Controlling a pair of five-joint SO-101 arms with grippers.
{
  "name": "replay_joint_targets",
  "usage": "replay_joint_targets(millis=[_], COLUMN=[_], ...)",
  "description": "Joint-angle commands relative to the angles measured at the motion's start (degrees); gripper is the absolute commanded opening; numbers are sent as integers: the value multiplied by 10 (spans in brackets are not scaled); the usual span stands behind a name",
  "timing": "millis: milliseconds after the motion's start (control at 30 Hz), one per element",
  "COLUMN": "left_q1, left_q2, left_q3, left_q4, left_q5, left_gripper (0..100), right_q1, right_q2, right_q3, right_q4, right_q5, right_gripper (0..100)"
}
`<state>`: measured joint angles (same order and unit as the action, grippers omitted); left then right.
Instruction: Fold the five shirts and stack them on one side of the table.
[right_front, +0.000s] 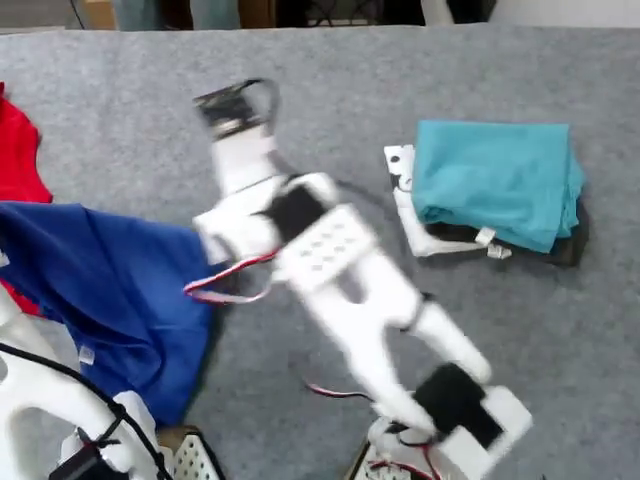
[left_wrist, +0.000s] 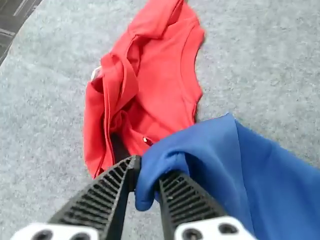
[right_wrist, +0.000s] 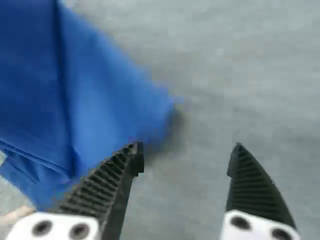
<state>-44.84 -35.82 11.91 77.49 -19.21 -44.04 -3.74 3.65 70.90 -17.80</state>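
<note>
Firmly clenched, the left fingers grasp a folded edge of the blue shirt, which partly covers the crumpled red shirt on the grey worktop. The right fingers are spread wide with nothing between them, just beside the blue shirt's edge. Well apart on the worktop sits a stack of folded shirts, with a teal shirt on top.
</note>
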Motion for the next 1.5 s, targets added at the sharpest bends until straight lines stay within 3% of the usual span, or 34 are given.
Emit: replay_joint_targets(millis=[0, 233, 433, 667, 833, 1033, 1167, 1267, 1333, 1467], left_q1=[4, 7, 9, 5, 43, 132, 179, 211, 231, 258], left_q2=[-18, -18, -17, -18, -13, -12, -12, -18, -18, -18], left_q3=[6, 9, 27, 73, 60, 22, -24, -29, -21, 36], left_q4=[8, 8, 7, 5, -24, -171, -220, -194, -126, 2], left_q5=[-5, -5, -5, -6, -2, 148, 200, 200, 200, 193], left_gripper=[29, 29, 29, 29, 29, 29, 29, 29, 29, 29], right_q1=[-36, -37, -18, 42, 113, 216, 265, 270, 285, 285], right_q2=[91, 300, 416, 417, 391, 382, 385, 384, 377, 331], right_q3=[-60, -149, -251, -404, -561, -771, -887, -917, -880, -693], right_q4=[-33, -31, -28, 109, 183, 190, 238, 307, 306, 306], right_q5=[-31, -32, -32, -1, 55, 156, 193, 214, 215, 193], right_gripper=[292, 277, 9, 13, 13, 13, 13, 13, 13, 13])
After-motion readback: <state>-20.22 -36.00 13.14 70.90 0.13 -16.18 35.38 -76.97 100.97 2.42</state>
